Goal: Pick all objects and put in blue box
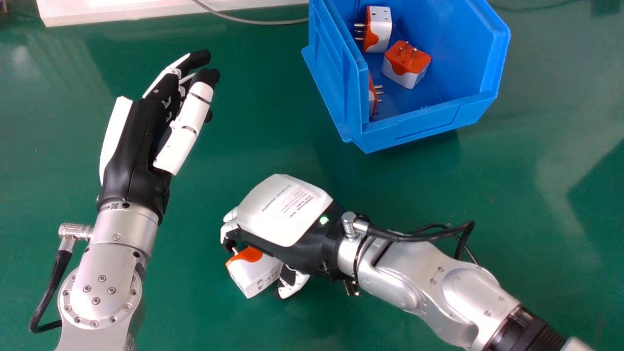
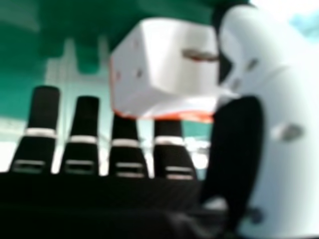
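White and orange, a plug adapter [image 1: 256, 275] sits between the still-open fingers and thumb of the right hand [image 1: 287, 209], which hides part of it; whether it touches the green table [image 1: 204, 317], I cannot tell. The left hand [image 1: 136, 136] has its fingers relaxed. The blue box [image 1: 424, 126], cut off at the head view's top edge, holds two adapters [image 1: 407, 75] and a third adapter [image 1: 372, 102] half hidden by its wall.

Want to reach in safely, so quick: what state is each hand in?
Left hand: open, holding nothing.
Right hand: not yet closed on a plug, fingers and thumb around it.
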`<state>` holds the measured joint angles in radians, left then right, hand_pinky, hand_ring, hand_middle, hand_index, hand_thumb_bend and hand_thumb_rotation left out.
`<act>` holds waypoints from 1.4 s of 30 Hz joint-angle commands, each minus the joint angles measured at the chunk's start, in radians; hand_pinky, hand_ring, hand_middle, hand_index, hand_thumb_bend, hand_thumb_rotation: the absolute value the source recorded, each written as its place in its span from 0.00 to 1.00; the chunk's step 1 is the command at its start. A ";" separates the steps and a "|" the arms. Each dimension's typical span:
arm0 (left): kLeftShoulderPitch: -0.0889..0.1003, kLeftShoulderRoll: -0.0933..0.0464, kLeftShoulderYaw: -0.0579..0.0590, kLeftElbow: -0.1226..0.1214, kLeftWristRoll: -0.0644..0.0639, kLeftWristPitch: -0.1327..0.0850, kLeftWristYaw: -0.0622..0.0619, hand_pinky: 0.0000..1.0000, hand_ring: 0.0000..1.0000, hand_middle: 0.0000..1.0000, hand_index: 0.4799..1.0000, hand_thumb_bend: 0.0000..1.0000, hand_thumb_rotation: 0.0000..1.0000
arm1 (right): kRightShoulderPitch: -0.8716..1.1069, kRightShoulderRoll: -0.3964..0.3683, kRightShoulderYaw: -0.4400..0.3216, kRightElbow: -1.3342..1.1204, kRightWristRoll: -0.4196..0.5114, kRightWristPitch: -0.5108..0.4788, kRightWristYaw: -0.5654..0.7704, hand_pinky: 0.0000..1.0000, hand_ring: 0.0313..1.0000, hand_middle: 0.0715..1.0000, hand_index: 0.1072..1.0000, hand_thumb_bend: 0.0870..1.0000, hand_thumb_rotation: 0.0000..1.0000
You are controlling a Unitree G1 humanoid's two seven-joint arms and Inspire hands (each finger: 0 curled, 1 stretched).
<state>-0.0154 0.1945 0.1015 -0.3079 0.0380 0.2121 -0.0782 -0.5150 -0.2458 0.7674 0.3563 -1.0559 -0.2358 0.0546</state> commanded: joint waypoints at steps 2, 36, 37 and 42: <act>-0.017 -0.004 -0.001 -0.033 0.002 0.001 0.009 0.78 0.85 0.84 0.72 0.36 0.80 | -0.001 -0.004 -0.005 0.041 -0.010 -0.017 -0.106 0.50 0.59 0.63 0.52 0.45 0.01; -0.018 -0.002 0.001 -0.051 0.002 0.026 0.005 0.78 0.85 0.84 0.71 0.36 0.79 | 0.088 -0.008 -0.081 -0.087 0.062 0.016 -0.147 0.39 0.42 0.48 0.41 0.47 0.00; -0.018 -0.001 0.001 -0.051 0.001 0.026 0.004 0.78 0.85 0.84 0.72 0.35 0.79 | 0.092 -0.010 -0.084 -0.098 0.063 0.017 -0.139 0.39 0.42 0.48 0.41 0.47 0.00; -0.020 0.002 0.007 -0.048 -0.002 0.026 0.001 0.78 0.85 0.84 0.72 0.35 0.79 | 0.118 -0.036 -0.134 -0.209 0.128 0.016 -0.058 0.38 0.42 0.48 0.41 0.47 0.00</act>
<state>-0.0203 0.1876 0.1030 -0.3335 0.0376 0.2448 -0.0757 -0.3999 -0.2729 0.6670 0.2099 -0.9619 -0.2180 -0.0227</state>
